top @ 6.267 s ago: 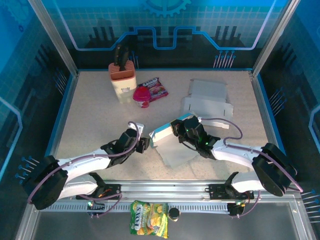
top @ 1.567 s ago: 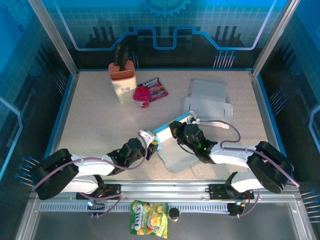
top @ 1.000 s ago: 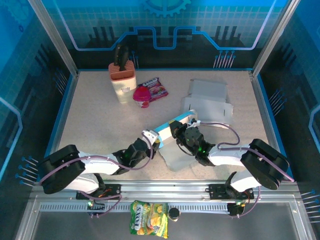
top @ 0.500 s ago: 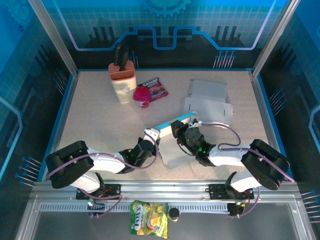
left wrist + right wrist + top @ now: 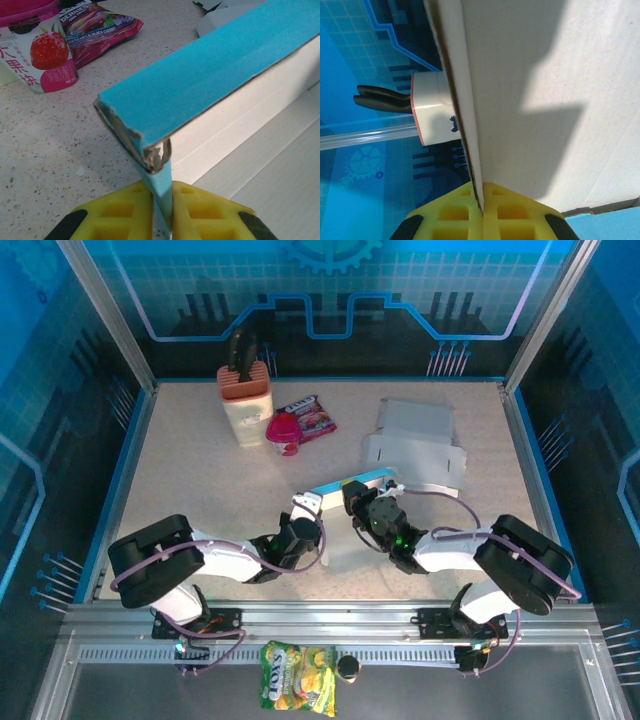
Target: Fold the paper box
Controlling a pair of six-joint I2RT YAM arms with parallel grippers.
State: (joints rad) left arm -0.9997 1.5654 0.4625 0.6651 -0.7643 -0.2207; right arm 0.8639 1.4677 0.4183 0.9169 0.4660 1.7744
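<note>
The paper box point(image 5: 340, 492), blue outside and white inside, sits half-folded at the table's middle front, its blue wall point(image 5: 210, 75) raised over a white panel point(image 5: 345, 545) lying flat. My left gripper point(image 5: 303, 523) is shut on a blue flap point(image 5: 161, 192) at the box's left corner. The yellow pads point(image 5: 122, 212) press either side of that flap. My right gripper point(image 5: 362, 510) is shut on the edge of a white wall point(image 5: 530, 90), pinched between its yellow pads point(image 5: 455, 212).
A knife block point(image 5: 243, 390), a pink yoghurt cup point(image 5: 283, 432) and a berry snack pack point(image 5: 310, 415) stand at the back left. Flat white box blanks point(image 5: 415, 445) lie at the back right. A yellow snack bag point(image 5: 297, 675) lies below the front rail.
My left gripper has slid rightward along the table to the box's left corner and shut on its flap. The right gripper has kept its hold while the blue wall's left end swung toward the back.
</note>
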